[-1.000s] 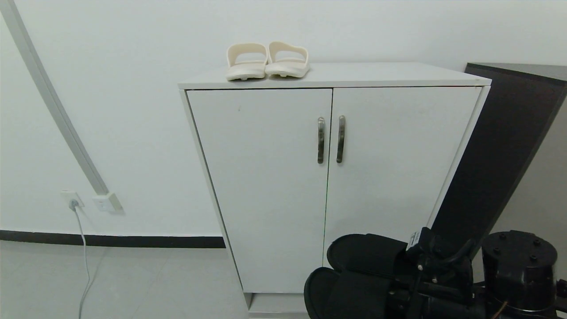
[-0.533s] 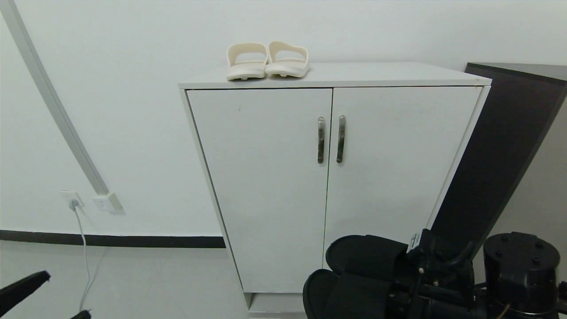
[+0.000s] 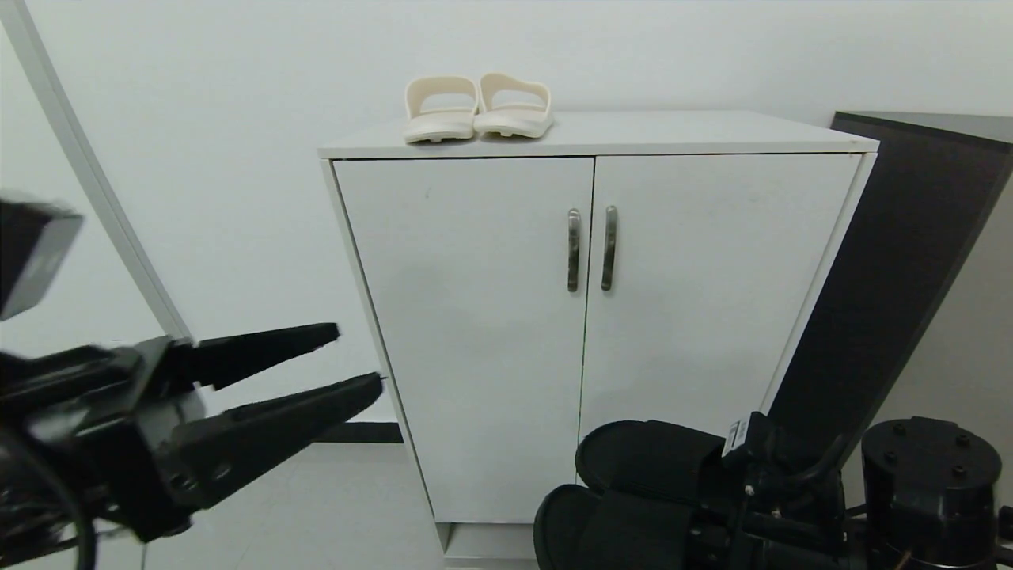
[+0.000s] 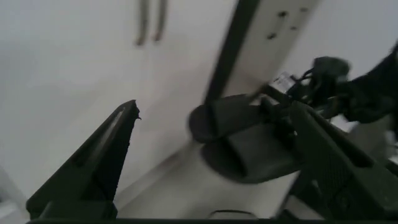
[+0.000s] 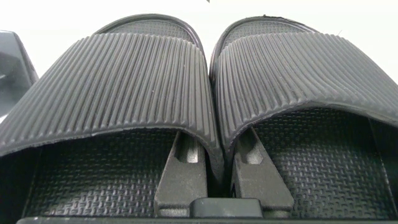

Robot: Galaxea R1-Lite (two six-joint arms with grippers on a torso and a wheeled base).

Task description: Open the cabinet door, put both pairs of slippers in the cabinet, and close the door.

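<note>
While the right gripper [image 3: 752,483] clamps both black slippers [image 3: 633,463], the left gripper [image 3: 358,356] holds its fingers [image 3: 269,342] apart. The cabinet door [image 3: 475,340] should swing lightly; grasp its handle [image 3: 573,250] mid-bar.

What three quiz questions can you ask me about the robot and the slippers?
1. True or false: the cabinet doors are open.
2. Which pair sits on top of the cabinet? A: black. B: cream. C: red.
3. Fill in: the fingers of the left gripper are ____.
Key: 1 false, both doors are shut. 2 B, the cream slippers. 3 open.
</note>
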